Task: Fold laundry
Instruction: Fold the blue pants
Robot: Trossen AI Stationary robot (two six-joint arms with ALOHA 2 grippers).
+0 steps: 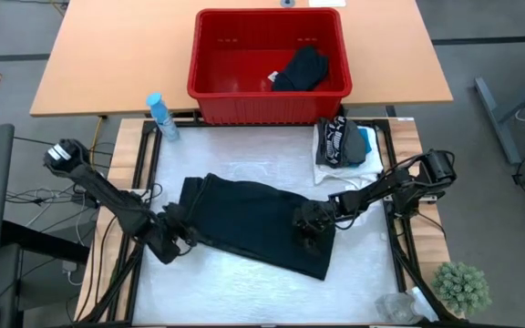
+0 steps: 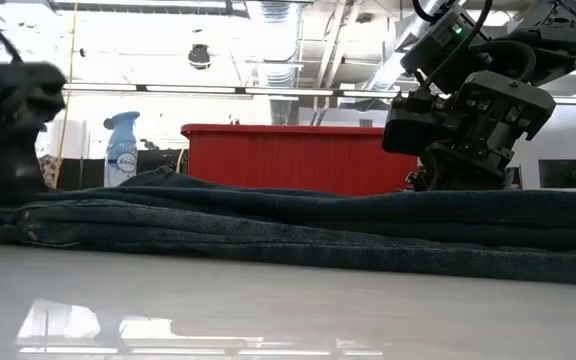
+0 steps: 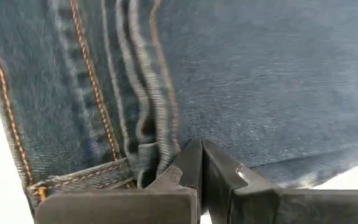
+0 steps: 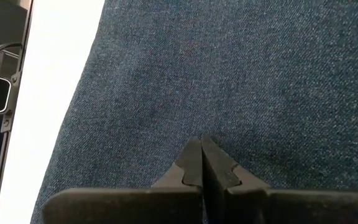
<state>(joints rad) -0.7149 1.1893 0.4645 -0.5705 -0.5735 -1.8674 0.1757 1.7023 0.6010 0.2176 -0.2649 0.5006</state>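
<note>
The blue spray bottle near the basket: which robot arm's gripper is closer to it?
Left. The left gripper is moving just above the jeans' edge, on the spray bottle's side of the table; the right gripper is farther across the jeans.

The folded trousers (image 1: 253, 223) lie flat across the middle of the table (image 1: 244, 282), with the left gripper (image 1: 179, 239) moving closed just above their left end and the right gripper (image 1: 310, 228) closed on top near their right end. Behind both sits the basket (image 1: 267, 91), a garment (image 1: 301, 68) inside; a small pile (image 1: 343, 144) lies behind the right gripper, a spray bottle (image 1: 161, 117) behind the left
</note>
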